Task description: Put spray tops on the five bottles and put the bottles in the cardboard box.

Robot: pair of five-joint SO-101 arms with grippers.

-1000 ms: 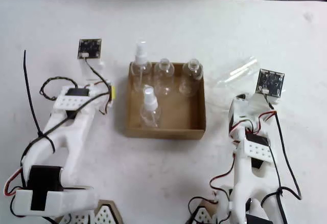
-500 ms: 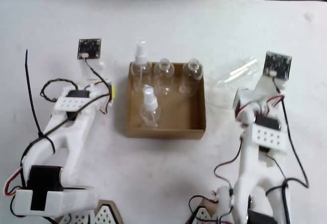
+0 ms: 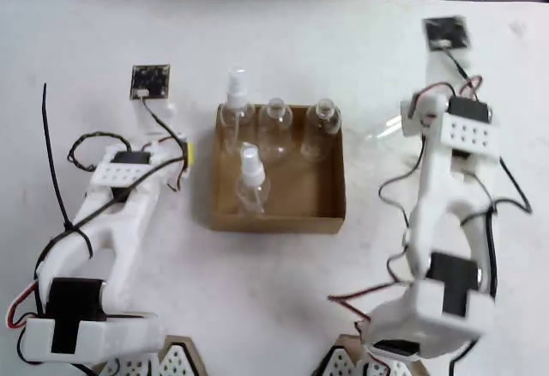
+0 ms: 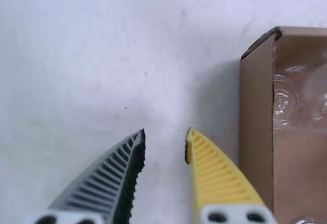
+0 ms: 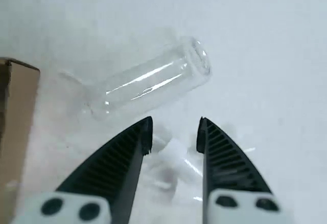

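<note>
The cardboard box sits mid-table and holds several clear bottles. Two of them wear white spray tops, two are uncapped. Another clear bottle lies on its side on the table right of the box, partly under the right arm in the high view. My right gripper hangs open just short of that bottle, with a white spray top on the table below its fingers. My left gripper is open and holds nothing, low over bare table beside the box's left wall.
The left arm lies left of the box and the right arm stretches along its right side. Loose cables trail beside the left arm. White table surrounds the box.
The right arm has stretched away from the table's front, carrying its wrist up beside the lying bottle. The left arm has stayed still.
</note>
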